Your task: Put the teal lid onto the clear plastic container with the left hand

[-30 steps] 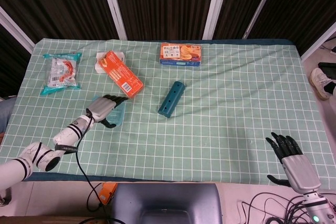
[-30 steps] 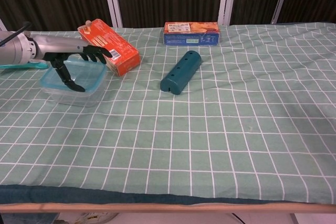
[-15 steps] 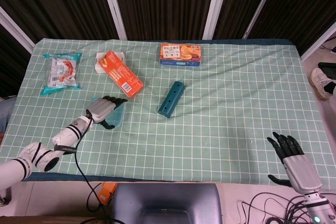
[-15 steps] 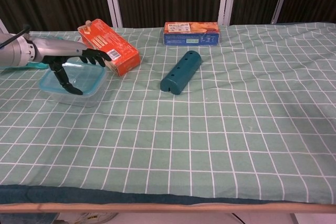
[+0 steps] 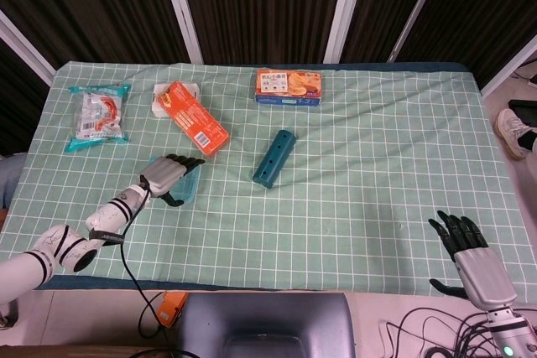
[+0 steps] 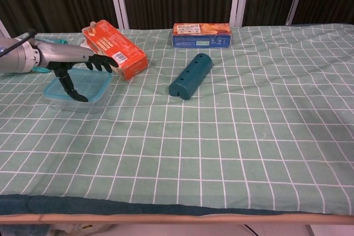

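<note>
Left hand [image 6: 74, 69], fingers spread and holding nothing, directly over the lidded clear plastic container [image 6: 78, 92] at frame left; right hand [image 5: 470, 257] far off.

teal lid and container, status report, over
Left hand open over the clear container, holding nothing. Teal lid sits on the container. Right hand open, idle at table edge. Orange box close behind.
</note>
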You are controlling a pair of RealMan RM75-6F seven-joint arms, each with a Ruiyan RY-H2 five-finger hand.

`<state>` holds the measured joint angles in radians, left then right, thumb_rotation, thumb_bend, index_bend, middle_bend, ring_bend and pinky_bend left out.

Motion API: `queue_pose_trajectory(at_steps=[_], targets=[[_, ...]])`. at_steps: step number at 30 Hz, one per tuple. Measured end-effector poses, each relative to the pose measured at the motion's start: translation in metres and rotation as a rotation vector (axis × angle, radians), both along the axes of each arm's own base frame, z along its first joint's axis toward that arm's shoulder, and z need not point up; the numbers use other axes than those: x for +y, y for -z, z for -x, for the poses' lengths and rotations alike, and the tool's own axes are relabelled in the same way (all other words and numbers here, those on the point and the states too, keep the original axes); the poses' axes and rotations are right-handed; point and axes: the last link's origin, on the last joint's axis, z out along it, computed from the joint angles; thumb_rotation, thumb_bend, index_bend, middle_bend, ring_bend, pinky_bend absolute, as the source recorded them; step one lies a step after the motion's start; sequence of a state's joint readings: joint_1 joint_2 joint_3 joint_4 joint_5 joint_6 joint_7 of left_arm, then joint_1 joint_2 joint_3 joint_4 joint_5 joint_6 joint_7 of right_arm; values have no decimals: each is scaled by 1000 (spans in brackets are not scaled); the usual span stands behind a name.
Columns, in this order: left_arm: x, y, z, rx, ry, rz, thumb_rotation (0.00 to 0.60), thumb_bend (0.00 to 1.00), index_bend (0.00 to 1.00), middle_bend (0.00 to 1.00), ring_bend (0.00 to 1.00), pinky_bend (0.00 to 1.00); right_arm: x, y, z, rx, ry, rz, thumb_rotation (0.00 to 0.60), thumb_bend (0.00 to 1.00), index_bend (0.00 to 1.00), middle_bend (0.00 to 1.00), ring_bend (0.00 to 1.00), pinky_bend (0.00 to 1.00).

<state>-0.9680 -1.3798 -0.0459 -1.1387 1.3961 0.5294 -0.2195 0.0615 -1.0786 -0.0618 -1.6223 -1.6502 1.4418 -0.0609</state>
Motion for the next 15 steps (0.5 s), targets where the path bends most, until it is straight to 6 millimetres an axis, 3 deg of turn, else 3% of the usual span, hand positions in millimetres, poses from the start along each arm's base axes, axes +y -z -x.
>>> queue_pose_trajectory(at_steps=[9, 11, 15], targets=[[-1, 2, 6, 7, -22, 4, 600, 295, 17, 536, 717, 672, 0, 0, 0, 1, -1, -1, 600, 160, 0, 0, 0, 0], [-2, 2, 8, 6, -26, 4, 600, 294, 17, 528, 653, 582, 0, 1, 0, 1, 0, -2, 600, 160, 0, 0, 0, 0], [-2, 1, 8, -6, -30, 0, 600, 294, 9, 468, 426, 303, 0, 0, 0, 0, 0, 0, 600, 160, 0, 0, 0, 0]])
